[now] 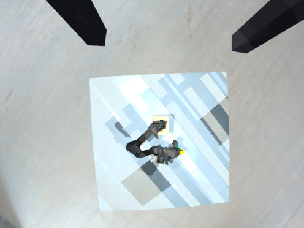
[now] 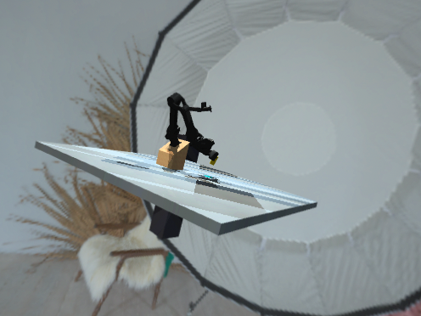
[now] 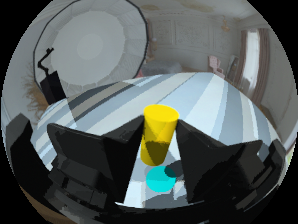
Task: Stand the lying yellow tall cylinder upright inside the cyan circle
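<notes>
The yellow cylinder (image 1: 182,151) (image 2: 214,161) (image 3: 160,129) is held off the table, close to upright; a slight tilt cannot be ruled out. My gripper (image 1: 179,151) (image 2: 215,157) (image 3: 160,121) is shut on it, with one finger on each side near its upper part in the wrist view. The cyan circle (image 3: 159,182) (image 2: 207,177) lies flat on the table below the cylinder, nearer the bottom of the wrist view. A dark shadow crosses the circle's right edge there. In the top view the arm hides most of the circle (image 1: 178,147).
The striped table top (image 1: 116,190) (image 2: 140,178) (image 3: 200,92) carries the arm's wooden base block (image 1: 165,130) (image 2: 171,158). The arm bends out from the block, with its elbow (image 1: 133,148) (image 2: 174,99) high above the table. Dark shadows lie across the stripes.
</notes>
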You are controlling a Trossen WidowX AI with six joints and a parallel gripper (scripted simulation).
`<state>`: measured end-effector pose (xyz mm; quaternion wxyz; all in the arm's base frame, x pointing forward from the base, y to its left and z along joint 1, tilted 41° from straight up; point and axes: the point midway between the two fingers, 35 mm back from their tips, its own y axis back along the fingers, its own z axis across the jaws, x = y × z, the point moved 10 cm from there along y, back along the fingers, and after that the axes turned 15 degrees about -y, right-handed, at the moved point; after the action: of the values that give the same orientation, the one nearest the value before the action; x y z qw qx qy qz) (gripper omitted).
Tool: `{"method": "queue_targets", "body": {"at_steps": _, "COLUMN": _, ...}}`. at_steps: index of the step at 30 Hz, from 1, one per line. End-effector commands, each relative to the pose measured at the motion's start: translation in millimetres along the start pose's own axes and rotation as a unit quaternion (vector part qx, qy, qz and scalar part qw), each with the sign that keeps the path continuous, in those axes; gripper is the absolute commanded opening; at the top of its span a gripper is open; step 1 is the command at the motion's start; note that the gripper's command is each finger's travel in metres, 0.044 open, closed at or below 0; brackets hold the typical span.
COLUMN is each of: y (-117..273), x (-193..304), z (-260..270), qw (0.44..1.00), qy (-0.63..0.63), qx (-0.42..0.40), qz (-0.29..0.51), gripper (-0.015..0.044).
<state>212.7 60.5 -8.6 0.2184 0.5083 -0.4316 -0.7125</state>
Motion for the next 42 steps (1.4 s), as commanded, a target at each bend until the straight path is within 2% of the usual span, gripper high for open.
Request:
{"method": "queue_targets", "body": {"at_steps": 1, "y": 3.0, "x": 4.0, "z": 2.9, "qw": 1.0, "qy": 0.007, "qx": 0.0, "qz": -0.014, "gripper": 0.0105}}
{"method": "queue_targets", "body": {"at_steps": 32, "y": 23.8, "x": 17.2, "z": 11.1, "qw": 0.99, "qy": 0.069, "qx": 0.032, "qz": -0.118, "gripper": 0.0105}}
{"method": "queue_targets", "body": {"at_steps": 42, "y": 24.8, "x": 17.8, "z": 11.6, "qw": 0.989, "qy": 0.072, "qx": 0.034, "qz": -0.122, "gripper": 0.0105}}
